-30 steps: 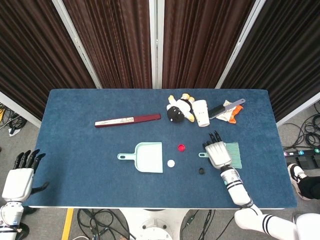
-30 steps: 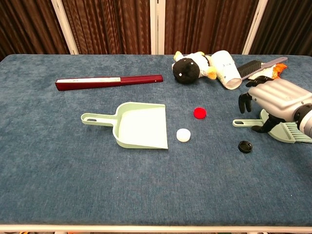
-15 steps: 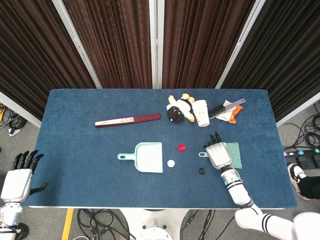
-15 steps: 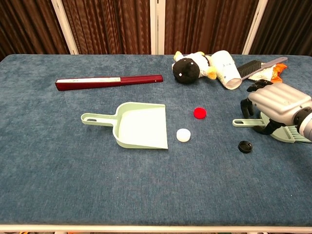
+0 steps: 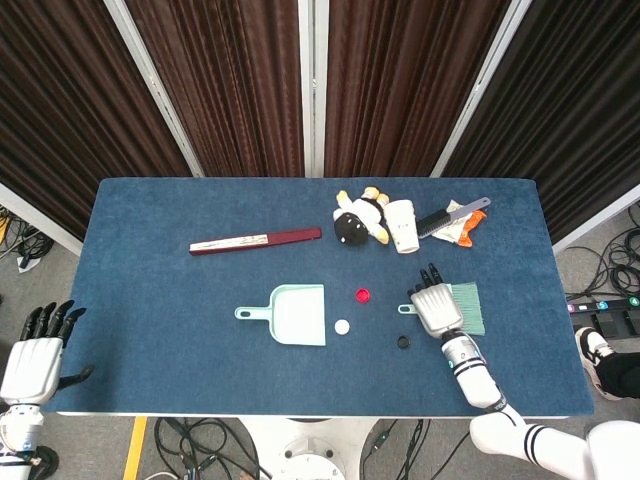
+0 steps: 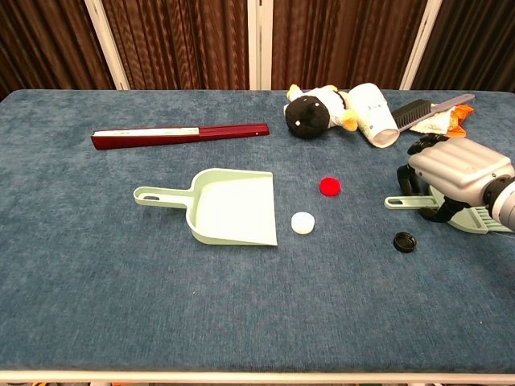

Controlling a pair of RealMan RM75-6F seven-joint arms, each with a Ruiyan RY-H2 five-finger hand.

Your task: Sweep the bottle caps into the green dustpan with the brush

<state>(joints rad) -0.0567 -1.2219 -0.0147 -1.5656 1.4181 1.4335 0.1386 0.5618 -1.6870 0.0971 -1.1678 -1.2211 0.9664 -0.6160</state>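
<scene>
The green dustpan (image 5: 298, 315) (image 6: 229, 207) lies mid-table, its mouth facing right. A white cap (image 5: 342, 326) (image 6: 302, 223) sits just off its mouth, a red cap (image 5: 362, 295) (image 6: 329, 186) a little beyond, and a black cap (image 5: 403, 342) (image 6: 405, 241) further right. The green brush (image 5: 468, 308) (image 6: 394, 201) lies flat at the right. My right hand (image 5: 436, 308) (image 6: 459, 169) hangs over it, fingers bent down at the far side and thumb at the near side; the brush still rests on the cloth. My left hand (image 5: 35, 355) hangs off the table's near left corner, fingers apart, holding nothing.
A dark red flat box (image 5: 255, 240) lies at the back left of centre. A plush toy (image 5: 358, 220), a tipped white cup (image 5: 402, 227), a black-bristled brush (image 5: 450, 215) and an orange packet (image 5: 470, 230) crowd the back right. Blue cloth covers the table (image 5: 160, 300).
My right hand has sunk slightly over the brush and closed its fingers further. My left hand has stayed at the table's corner. Caps, brush and dustpan have not moved.
</scene>
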